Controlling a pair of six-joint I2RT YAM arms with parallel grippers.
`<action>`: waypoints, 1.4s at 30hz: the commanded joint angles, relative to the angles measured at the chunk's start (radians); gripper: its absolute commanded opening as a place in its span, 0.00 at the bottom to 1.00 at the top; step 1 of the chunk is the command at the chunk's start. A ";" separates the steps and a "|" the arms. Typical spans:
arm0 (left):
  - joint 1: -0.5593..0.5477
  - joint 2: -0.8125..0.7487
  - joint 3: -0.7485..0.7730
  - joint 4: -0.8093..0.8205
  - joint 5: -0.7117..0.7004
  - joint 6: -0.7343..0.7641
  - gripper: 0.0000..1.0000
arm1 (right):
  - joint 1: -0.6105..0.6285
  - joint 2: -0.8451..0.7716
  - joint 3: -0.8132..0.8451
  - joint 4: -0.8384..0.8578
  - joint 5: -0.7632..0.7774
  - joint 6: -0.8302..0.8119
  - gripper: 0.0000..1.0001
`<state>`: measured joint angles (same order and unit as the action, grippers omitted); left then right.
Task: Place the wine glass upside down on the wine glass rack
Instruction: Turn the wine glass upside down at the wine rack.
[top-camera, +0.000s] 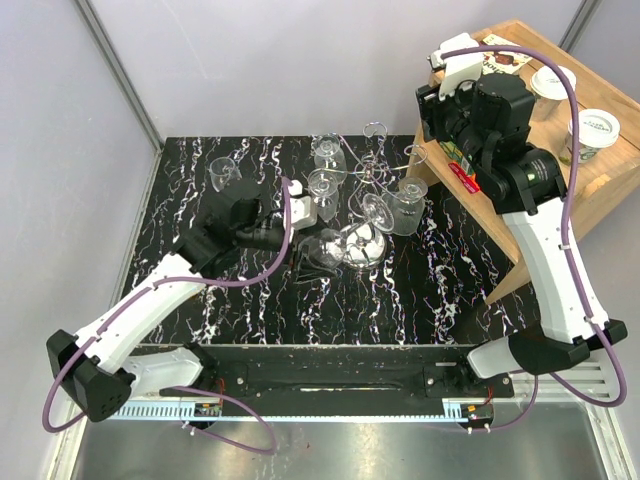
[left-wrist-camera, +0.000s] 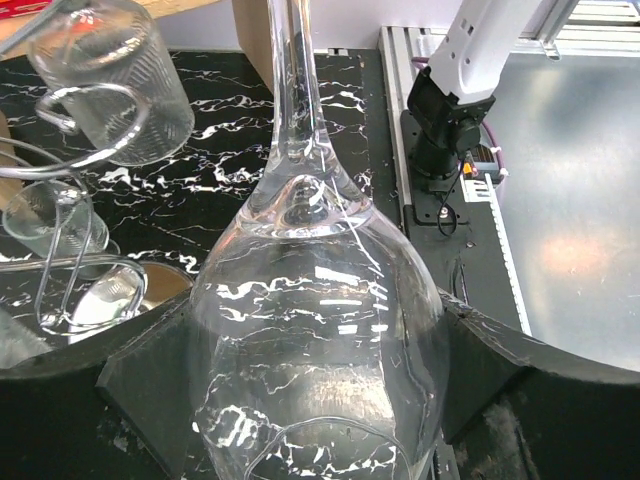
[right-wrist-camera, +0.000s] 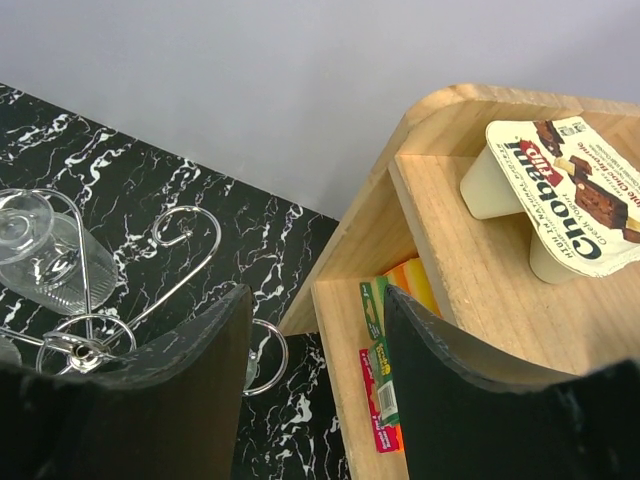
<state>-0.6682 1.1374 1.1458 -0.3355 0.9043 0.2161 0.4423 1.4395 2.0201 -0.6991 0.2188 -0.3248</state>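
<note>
Left gripper (left-wrist-camera: 315, 385): the two dark, matte fingers (left-wrist-camera: 140, 400) are spread wide and press on opposite sides of the bowl of the wine glass (left-wrist-camera: 310, 300). The bowl's rim lies toward the palm and the stem points away from it. The glass is clear and thin-walled, with a rounded bowl that narrows smoothly into a slim stem; the foot is out of frame. It is held just beside the round base of the wine glass rack (top-camera: 362, 245), on the left arm's side, and is not yet hung on it.

The rack is polished chrome wire: a mirror-like disc base, a thin central post, and curled scroll arms at the top. A ribbed clear glass (left-wrist-camera: 120, 80) hangs among the scrolls. The rack stands on a table (top-camera: 430, 290) with a glossy black surface veined in white.

Right gripper (right-wrist-camera: 315, 300): the fingers (right-wrist-camera: 180, 400) stand apart with nothing between them and touch nothing. It hovers to the right of the rack, over a pale wooden shelf (right-wrist-camera: 480, 270) with a rounded corner. On the shelf's top, further from the rack, lies a foil-lidded yogurt cup (right-wrist-camera: 545, 195).
</note>
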 joint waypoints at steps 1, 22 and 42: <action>-0.008 -0.047 -0.081 0.271 0.071 -0.023 0.00 | -0.016 0.006 -0.009 0.047 -0.009 -0.002 0.61; -0.080 0.055 -0.365 0.888 -0.085 -0.279 0.00 | -0.025 -0.022 -0.083 0.006 -0.170 -0.008 0.61; -0.067 -0.033 -0.379 0.691 -0.117 -0.144 0.00 | -0.025 0.148 0.084 -0.304 -0.619 -0.207 0.87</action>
<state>-0.7399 1.1496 0.7650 0.2886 0.7929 0.0334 0.4225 1.5356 2.0274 -0.9508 -0.3161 -0.4831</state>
